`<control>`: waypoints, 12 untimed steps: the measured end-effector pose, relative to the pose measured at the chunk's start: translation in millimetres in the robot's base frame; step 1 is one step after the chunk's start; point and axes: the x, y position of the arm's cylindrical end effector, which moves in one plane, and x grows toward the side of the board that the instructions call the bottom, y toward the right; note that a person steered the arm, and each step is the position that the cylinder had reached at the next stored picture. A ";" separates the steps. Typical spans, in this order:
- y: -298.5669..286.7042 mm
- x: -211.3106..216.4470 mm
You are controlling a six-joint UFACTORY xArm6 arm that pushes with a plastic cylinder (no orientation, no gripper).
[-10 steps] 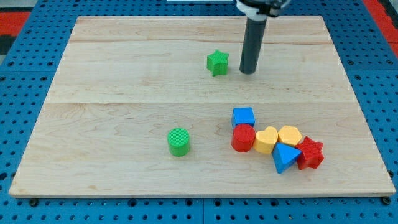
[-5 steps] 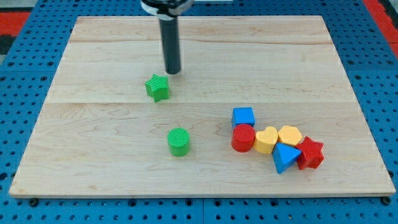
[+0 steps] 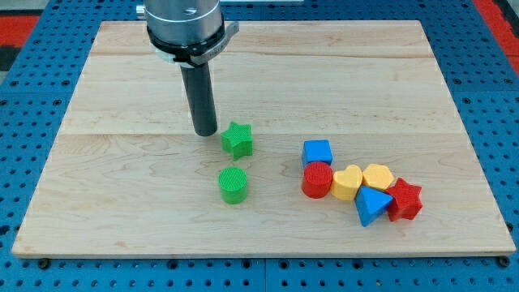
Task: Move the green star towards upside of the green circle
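The green star (image 3: pixel 237 139) lies on the wooden board (image 3: pixel 122 178) just above the green circle (image 3: pixel 233 184), with a small gap between them. My tip (image 3: pixel 206 132) rests on the board close to the star's upper left side, a little to the view's left of it. The rod rises from there to the view's top.
A cluster of blocks sits at the view's lower right: a blue cube (image 3: pixel 317 152), a red cylinder (image 3: pixel 317 179), a yellow heart (image 3: pixel 348 182), a yellow hexagon (image 3: pixel 378 176), a blue triangle (image 3: pixel 371 205) and a red star (image 3: pixel 405 199).
The green star has moved from the upper middle of the board down and left, then right, to just above the green circle. My tip has followed it downward.
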 end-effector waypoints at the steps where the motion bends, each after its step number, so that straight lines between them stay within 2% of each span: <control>1: 26.7 -6.4; 3: 33.6 20.2; 4: 47.3 -19.4; 5: 82.2 0.4; 6: 80.1 38.2; 7: 56.1 44.5; 12: 67.1 42.7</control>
